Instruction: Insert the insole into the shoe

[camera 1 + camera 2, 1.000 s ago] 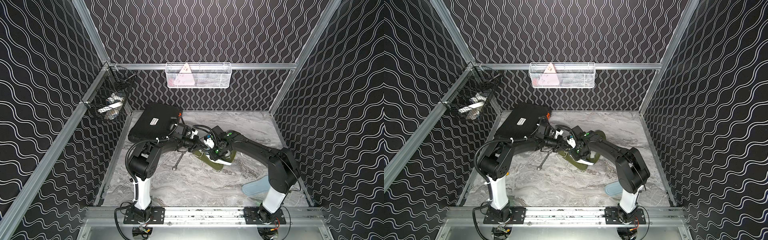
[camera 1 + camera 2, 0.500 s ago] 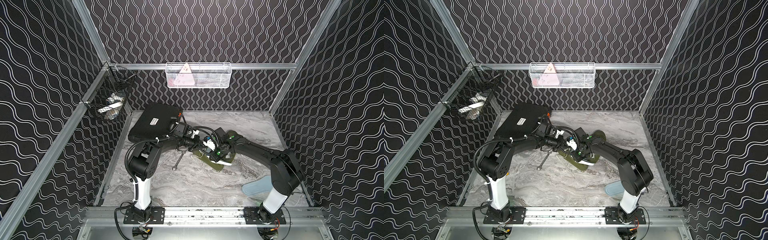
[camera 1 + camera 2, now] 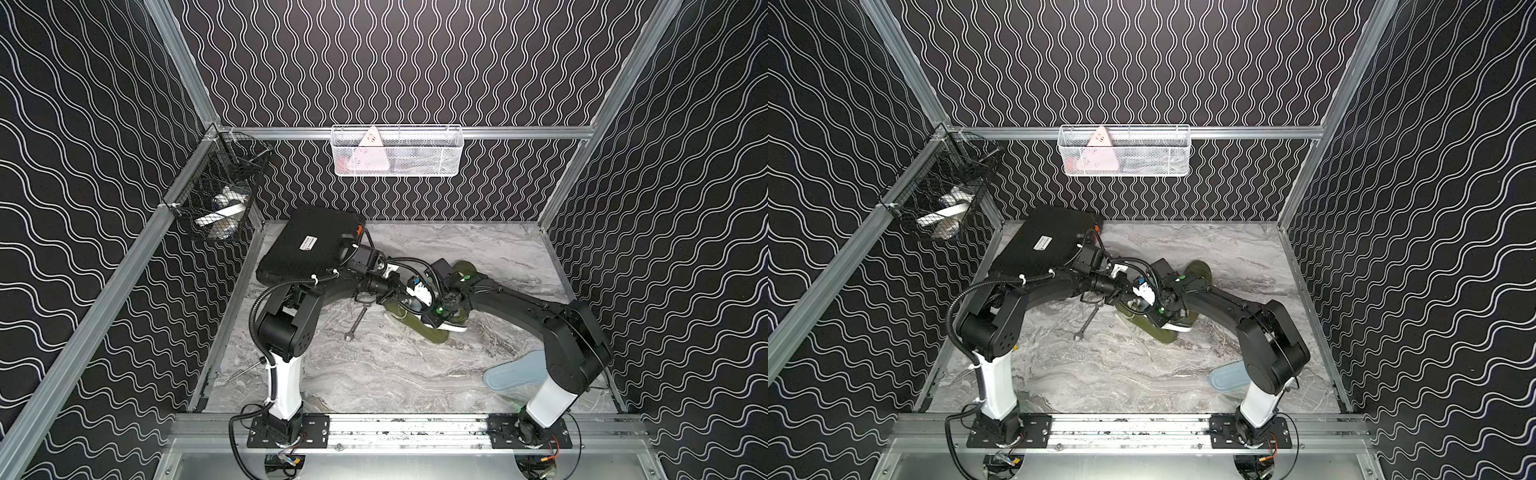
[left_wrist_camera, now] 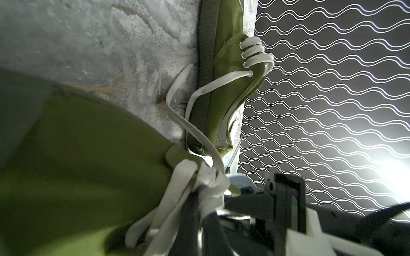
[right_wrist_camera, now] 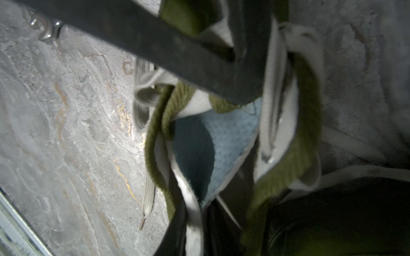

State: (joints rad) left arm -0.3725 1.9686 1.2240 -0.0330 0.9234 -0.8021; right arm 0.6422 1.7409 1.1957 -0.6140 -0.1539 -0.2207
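Observation:
An olive green shoe [image 3: 434, 332] [image 3: 1165, 334] with white laces lies mid-table, and both grippers meet over its opening. My left gripper [image 3: 409, 296] [image 4: 199, 210] is shut on the shoe's laced edge, with white laces [image 4: 206, 177] bunched at its fingers. The shoe fills the lower left of the left wrist view as a blurred green mass [image 4: 77, 155]. The light blue insole [image 5: 224, 137] sits partly inside the shoe's opening. Its end narrows down between the dark fingers of my right gripper [image 3: 438, 308] [image 5: 206, 221], which is shut on it. One left finger [image 5: 155, 44] crosses the right wrist view.
A second green shoe [image 3: 463, 270] [image 4: 221, 77] lies just behind. Another light blue insole [image 3: 511, 370] [image 3: 1225, 376] rests front right, half under the right arm. A black case [image 3: 309, 245], a wrench [image 3: 357, 320], a thin tool [image 3: 245, 372], a white basket [image 3: 397, 151] and a black basket [image 3: 220, 199] surround the area.
Both grippers stay at the shoe with their holds unchanged. The right wrist has shifted slightly at the opening; the shoe has barely moved.

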